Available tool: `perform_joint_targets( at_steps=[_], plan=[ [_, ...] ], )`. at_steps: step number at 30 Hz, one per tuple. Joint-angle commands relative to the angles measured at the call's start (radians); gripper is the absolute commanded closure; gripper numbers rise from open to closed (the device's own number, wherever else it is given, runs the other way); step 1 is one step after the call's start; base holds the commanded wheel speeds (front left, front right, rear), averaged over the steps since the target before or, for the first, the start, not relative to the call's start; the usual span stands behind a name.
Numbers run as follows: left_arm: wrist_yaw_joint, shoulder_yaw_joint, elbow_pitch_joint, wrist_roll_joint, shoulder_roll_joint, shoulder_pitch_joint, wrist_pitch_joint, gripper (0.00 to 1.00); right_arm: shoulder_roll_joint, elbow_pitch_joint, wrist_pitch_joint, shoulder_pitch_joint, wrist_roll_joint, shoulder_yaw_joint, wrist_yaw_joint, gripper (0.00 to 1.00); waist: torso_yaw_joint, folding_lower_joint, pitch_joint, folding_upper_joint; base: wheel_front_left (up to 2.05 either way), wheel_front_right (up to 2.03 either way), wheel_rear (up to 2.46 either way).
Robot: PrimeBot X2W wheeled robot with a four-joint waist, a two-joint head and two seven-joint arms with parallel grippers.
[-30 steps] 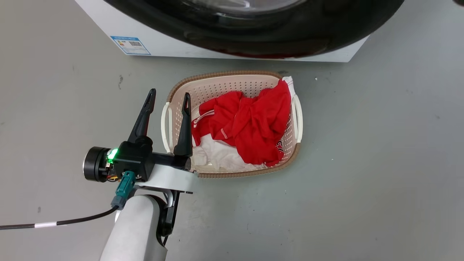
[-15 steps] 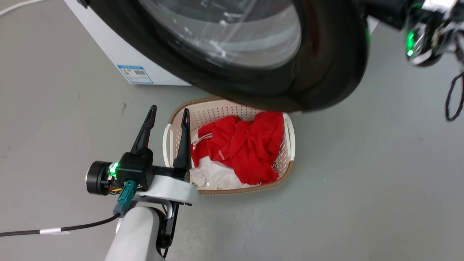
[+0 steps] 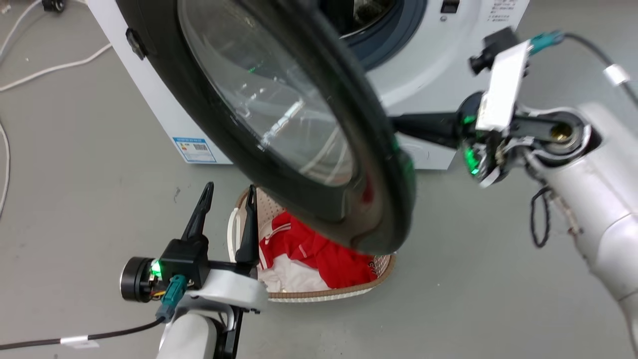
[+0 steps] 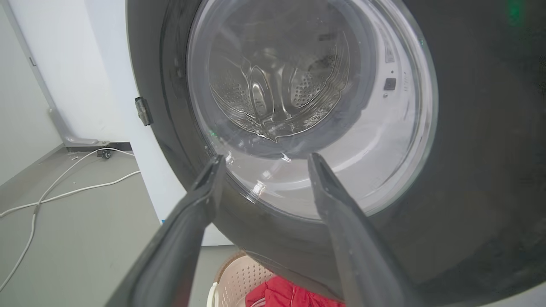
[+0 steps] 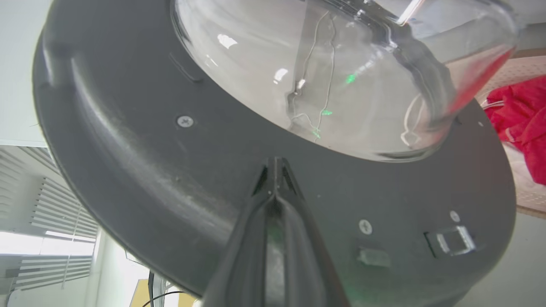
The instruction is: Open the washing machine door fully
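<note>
My right pincer (image 5: pixel 275 161) is clenched on nothing. Its two fingers are pressed together, with the tips seemingly against the dark inner face of the washing machine door (image 3: pixel 384 199), just below the bulging glass. My left pincer (image 3: pixel 230 187) is released, fingers spread and holding nothing, low on the door's outer side and just beside the laundry basket (image 3: pixel 329 295). The door is unlatched and stands swung out at a slant from the washing machine (image 3: pixel 423 85), hinged on my left, so the drum mouth (image 3: pixel 394 30) shows past its edge. I judge the opening about half done: the latch is freed, and the rest of the swing toward the hinge side is left. The blue label (image 3: pixel 195 149) at the lower corner and the small print (image 3: pixel 501 12) high on the front are too small to read, and I make out no brand
</note>
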Motion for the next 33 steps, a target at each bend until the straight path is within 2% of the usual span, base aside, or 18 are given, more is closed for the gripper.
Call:
perform_joint_targets(
  at_steps=[1, 11, 22, 25, 33],
  plan=[
    [0.0, 0.002, 0.002, -0.001, 0.0, 0.017, -0.003, 0.0, 0.016, -0.02, -0.001, 0.028, 0.015, 0.006, 0.0, 1.0, -0.004, 0.0, -0.019, 0.0, 0.0, 0.0, 0.0],
    [-0.005, 0.008, 0.011, -0.006, -0.001, 0.065, -0.003, 0.0, 0.061, -0.127, -0.041, 0.143, 0.045, 0.052, 0.0, 1.0, 0.001, 0.0, -0.074, 0.0, 0.0, 0.0, 0.0],
    [-0.003, -0.002, 0.016, -0.015, -0.001, 0.082, -0.003, 0.0, 0.104, -0.195, -0.145, 0.204, 0.027, 0.075, 0.0, 1.0, 0.005, 0.0, -0.099, 0.0, 0.0, 0.0, 0.0],
    [-0.002, -0.006, 0.018, -0.017, -0.001, 0.085, -0.003, 0.0, 0.1, -0.201, -0.215, 0.214, -0.002, 0.06, 0.0, 1.0, 0.005, 0.0, -0.106, 0.0, 0.0, 0.0, 0.0],
    [0.001, -0.004, 0.02, -0.024, -0.001, 0.1, -0.003, 0.0, 0.074, -0.269, -0.504, 0.328, -0.092, -0.058, 0.0, 1.0, -0.006, 0.0, -0.13, 0.0, 0.0, 0.0, 0.0]
  ],
)
